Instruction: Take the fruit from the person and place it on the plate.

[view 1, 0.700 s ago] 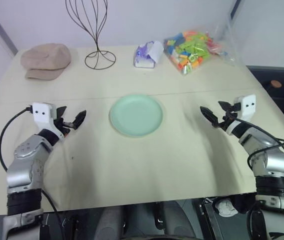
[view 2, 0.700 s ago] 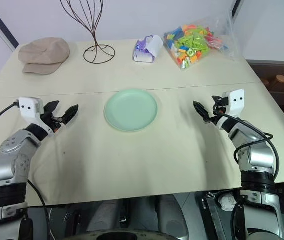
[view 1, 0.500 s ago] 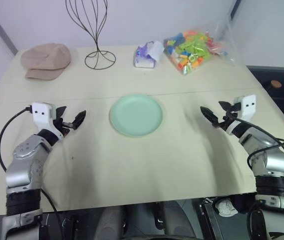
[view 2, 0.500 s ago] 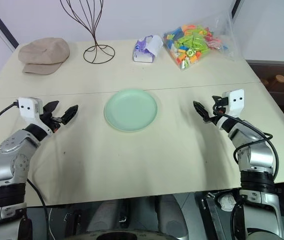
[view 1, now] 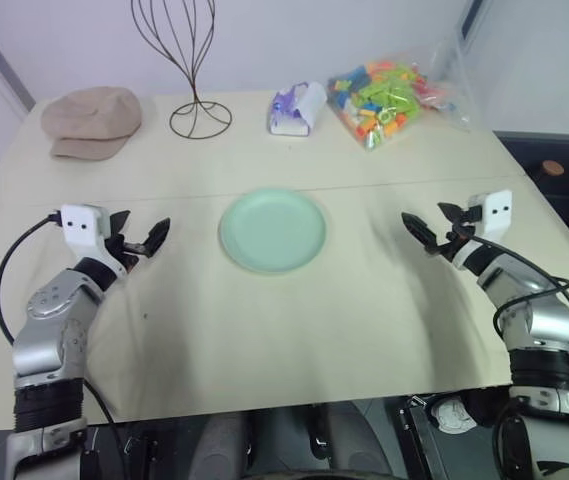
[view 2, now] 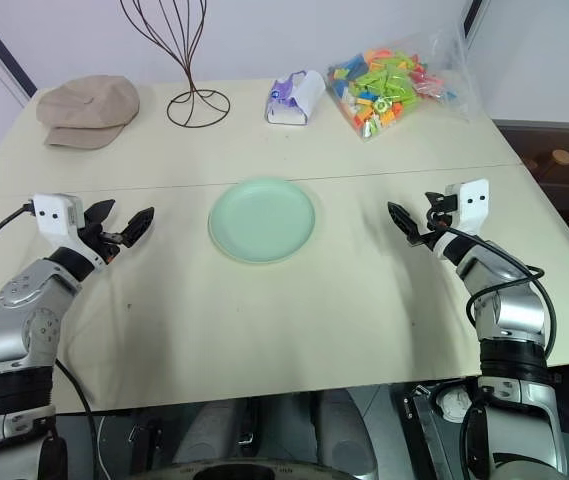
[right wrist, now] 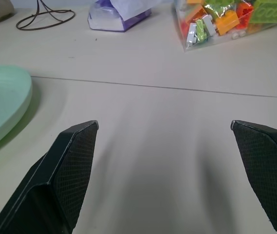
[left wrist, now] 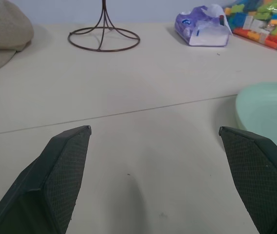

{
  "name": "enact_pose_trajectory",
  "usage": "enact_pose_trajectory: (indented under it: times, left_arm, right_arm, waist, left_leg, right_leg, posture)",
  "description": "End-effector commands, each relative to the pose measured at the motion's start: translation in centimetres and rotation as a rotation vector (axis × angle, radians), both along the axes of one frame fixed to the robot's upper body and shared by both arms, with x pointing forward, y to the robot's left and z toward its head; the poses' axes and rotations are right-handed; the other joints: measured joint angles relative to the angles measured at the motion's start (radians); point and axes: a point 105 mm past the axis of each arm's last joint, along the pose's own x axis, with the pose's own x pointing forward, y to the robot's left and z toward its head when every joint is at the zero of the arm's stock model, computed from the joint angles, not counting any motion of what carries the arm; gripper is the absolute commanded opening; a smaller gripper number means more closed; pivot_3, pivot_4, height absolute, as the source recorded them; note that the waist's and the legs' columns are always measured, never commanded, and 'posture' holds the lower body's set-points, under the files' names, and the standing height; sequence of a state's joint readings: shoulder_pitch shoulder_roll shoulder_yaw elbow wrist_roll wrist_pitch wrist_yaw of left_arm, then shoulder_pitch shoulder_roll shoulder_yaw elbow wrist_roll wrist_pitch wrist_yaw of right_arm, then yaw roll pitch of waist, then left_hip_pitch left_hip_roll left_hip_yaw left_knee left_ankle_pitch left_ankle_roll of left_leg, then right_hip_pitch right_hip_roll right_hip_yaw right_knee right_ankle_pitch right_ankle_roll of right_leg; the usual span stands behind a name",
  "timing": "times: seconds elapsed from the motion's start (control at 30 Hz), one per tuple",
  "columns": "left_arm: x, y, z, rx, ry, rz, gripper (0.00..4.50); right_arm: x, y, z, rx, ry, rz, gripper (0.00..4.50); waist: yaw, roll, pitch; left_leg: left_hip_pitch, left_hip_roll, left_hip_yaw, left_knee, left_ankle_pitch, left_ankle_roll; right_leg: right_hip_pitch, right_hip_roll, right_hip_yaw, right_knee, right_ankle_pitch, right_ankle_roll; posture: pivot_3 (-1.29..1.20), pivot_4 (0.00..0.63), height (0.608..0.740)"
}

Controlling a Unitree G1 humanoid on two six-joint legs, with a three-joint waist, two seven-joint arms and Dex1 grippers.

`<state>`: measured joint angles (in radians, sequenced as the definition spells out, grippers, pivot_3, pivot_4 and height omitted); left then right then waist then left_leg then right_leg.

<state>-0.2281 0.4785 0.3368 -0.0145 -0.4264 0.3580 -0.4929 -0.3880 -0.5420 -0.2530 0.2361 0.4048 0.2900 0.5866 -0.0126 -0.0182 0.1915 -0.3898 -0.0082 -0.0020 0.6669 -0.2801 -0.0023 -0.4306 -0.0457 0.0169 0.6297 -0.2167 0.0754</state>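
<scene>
Plate (view 1: 272, 230) lies midway between both gaping grippers.

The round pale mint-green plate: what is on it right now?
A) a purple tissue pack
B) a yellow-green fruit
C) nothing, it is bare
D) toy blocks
C: the round pale mint-green plate lies bare at the middle of the beige table, while the purple tissue pack and the clear bag of colourful toy blocks sit along the far edge.

Pale mint-green plate (view 1: 272, 230), beige cap (view 1: 92, 120), dark brown wire stand (view 1: 192, 70), purple and white tissue pack (view 1: 297, 109), many-coloured blocks in clear bag (view 1: 389, 92), cream table (view 1: 264, 310), black cross-hatched fingers (left wrist: 63, 170).
</scene>
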Motion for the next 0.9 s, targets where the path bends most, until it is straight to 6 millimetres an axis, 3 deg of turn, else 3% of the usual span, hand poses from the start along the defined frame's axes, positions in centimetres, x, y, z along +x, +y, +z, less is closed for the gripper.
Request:
enact_pose_trajectory:
  times: [0.03, 0.9]
  left_arm:
    - [-0.11, 0.49, 1.39, 0.014, -0.056, 0.013, 4.41]
    - [-0.26, 0.61, 1.32, 0.023, -0.051, 0.018, 4.41]
  right_arm:
    - [0.18, -0.16, 1.54, -0.005, -0.060, -0.002, 4.50]
    - [-0.04, -0.29, 1.19, -0.006, -0.051, -0.008, 4.50]
  waist:
    - [0.000, 0.000, 0.000]
    - [0.000, 0.000, 0.000]
  left_leg:
    - [0.000, 0.000, 0.000, 0.000, 0.000, 0.000]
    - [0.000, 0.000, 0.000, 0.000, 0.000, 0.000]
  right_leg:
    - [0.000, 0.000, 0.000, 0.000, 0.000, 0.000]
    - [0.000, 0.000, 0.000, 0.000, 0.000, 0.000]
  posture:
    - [0.00, 0.150, 0.740]
    - [0.00, 0.150, 0.740]
